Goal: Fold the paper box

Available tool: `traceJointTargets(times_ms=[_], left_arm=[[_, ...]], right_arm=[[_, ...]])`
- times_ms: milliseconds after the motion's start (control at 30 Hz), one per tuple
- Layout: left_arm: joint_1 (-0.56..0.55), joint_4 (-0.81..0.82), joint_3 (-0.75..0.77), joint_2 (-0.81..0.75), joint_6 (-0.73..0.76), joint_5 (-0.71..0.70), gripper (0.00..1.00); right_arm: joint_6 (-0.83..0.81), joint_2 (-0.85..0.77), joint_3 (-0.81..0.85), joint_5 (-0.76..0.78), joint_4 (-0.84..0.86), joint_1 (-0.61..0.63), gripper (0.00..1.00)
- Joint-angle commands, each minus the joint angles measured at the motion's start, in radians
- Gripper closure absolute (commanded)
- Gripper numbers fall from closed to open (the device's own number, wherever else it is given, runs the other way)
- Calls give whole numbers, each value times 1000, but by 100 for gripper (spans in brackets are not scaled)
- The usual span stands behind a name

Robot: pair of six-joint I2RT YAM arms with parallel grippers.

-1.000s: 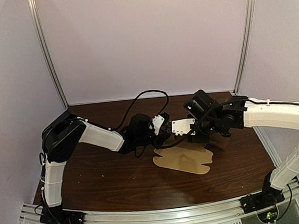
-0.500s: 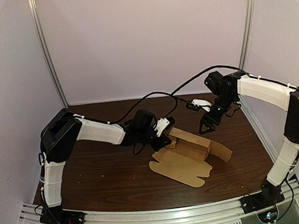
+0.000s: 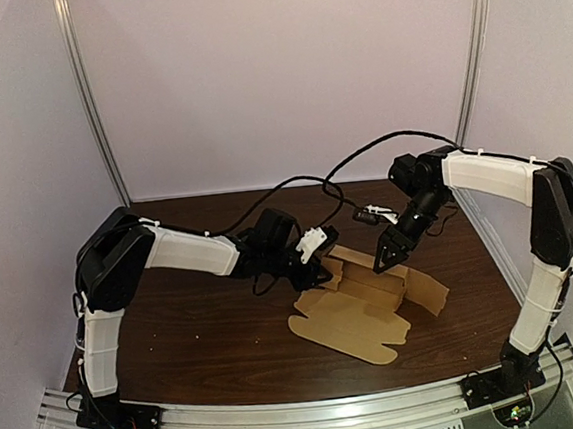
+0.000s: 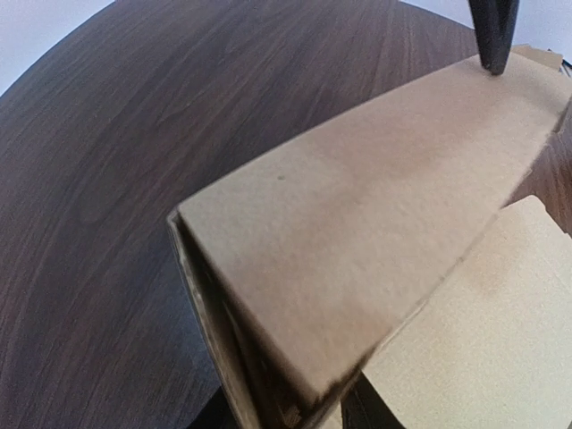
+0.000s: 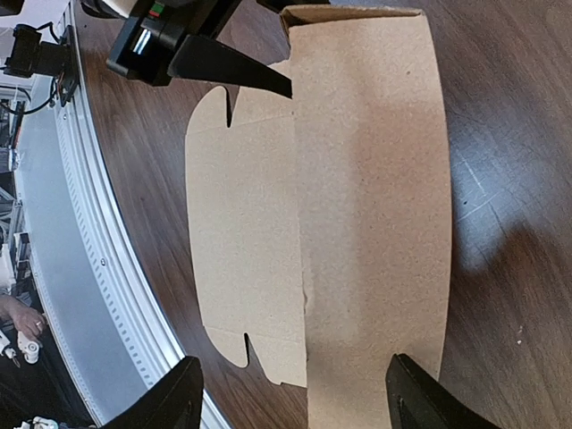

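Folded paper box (image 4: 375, 223) panel across centre, right tool (image 4: 493, 36) tip touching its upper-right end, dark wooden surface (image 4: 134, 134) upper left

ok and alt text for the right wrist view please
A partly folded brown cardboard box lies on a dark wooden table, its notched flap flat beside a raised panel. The right gripper hangs open over it; the left gripper meets its far end.

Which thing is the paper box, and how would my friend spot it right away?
Find the dark wooden table. In its middle, between the white left arm and right arm, sits the paper box. It is the only light brown cardboard thing there, half folded, with a flat flap spread toward the front.
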Motion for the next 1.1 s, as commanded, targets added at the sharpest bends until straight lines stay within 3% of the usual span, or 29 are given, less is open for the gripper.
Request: traceJointTargets(times_ms=[0,433,667,1067], left_arm=[[1,102,-4,39,41,70,63],[-1,203,26,119,7,105,64],[-12,385,-25,130,-37,61,63],[-20,458,23,174,-105,53,84]], right_arm=[[10,25,-21,-27,-18,-8,29],[26,88,-9,-28,-16,-8,34],[28,119,11,-55,-33,-9,35],[29,152,34,-96,-54,-22,36]])
